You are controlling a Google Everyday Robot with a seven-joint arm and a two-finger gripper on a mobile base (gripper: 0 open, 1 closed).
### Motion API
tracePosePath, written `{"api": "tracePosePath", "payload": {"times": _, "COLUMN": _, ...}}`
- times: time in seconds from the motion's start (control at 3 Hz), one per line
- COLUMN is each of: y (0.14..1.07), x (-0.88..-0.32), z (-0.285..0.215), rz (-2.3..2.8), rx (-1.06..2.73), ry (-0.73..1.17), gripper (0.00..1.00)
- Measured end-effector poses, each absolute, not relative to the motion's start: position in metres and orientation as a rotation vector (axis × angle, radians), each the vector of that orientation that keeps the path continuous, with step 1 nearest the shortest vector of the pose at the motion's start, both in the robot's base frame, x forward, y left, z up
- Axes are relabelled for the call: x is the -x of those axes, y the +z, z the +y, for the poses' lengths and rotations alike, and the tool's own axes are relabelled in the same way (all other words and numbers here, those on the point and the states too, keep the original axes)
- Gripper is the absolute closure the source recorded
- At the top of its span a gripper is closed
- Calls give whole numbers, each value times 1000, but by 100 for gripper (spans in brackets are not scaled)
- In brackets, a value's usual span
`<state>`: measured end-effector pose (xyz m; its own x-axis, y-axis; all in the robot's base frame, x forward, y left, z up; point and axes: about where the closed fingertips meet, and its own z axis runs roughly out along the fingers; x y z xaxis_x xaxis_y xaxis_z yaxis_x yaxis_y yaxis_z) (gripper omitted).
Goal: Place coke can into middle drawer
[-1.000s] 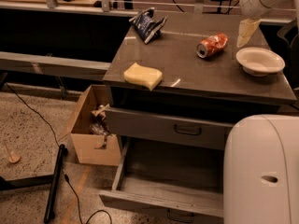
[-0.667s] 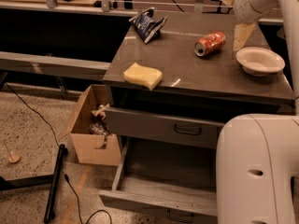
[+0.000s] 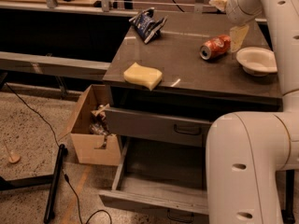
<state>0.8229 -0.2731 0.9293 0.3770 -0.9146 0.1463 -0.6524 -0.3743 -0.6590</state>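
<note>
coke can (image 3: 215, 47): you find it lying on its side on the far right part of the tabletop (image 3: 187, 64), silver top turned to the near left. It is just left of the white bowl and held by nothing.
gripper (image 3: 225, 24): it hangs over the far right of the tabletop, above and just beyond the coke can. It is released: one pale finger (image 3: 217, 3) points left at the far edge, and the other hangs down just right of the can. You cannot tell whether that lower finger touches the can.
middle drawer (image 3: 154, 183): it stands pulled out toward you under the top drawer. Its right part is hidden behind the robot arm, and its handle is cut off at the lower edge.
top drawer (image 3: 149, 124): you see a grey front with a dark loop handle; its right end is hidden by the arm too.
robot arm (image 3: 247, 167): a thick white link fills the near right and blocks your view of the cabinet's right side.
white bowl (image 3: 256, 60): it sits upright at the right of the tabletop, its right rim meeting the arm.
yellow sponge (image 3: 142, 75): it lies at the near left edge of the tabletop.
blue bag (image 3: 148, 23): it lies crumpled at the far left corner; you cannot read its print.
cardboard box (image 3: 91, 146): it sits open on the floor left of the drawers; its contents are too dim to name.
</note>
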Motion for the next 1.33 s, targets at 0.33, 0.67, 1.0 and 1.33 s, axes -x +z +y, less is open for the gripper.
{"api": "tracePosePath", "payload": {"times": 0.33, "y": 929, "x": -825, "z": -265, "rz": 1327, "rx": 2181, "ry": -707, "gripper": 0}}
{"api": "tracePosePath", "payload": {"times": 0.67, "y": 916, "x": -828, "z": -259, "rz": 1324, "rx": 2246, "ry": -709, "gripper": 0}}
{"api": "tracePosePath", "payload": {"times": 1.0, "y": 903, "x": -831, "z": -260, "rz": 1343, "rx": 2295, "ry": -715, "gripper": 0}}
{"api": "tracePosePath", "payload": {"times": 1.33, "y": 892, "x": -831, "z": -266, "rz": 1372, "rx": 2332, "ry": -723, "gripper": 0}}
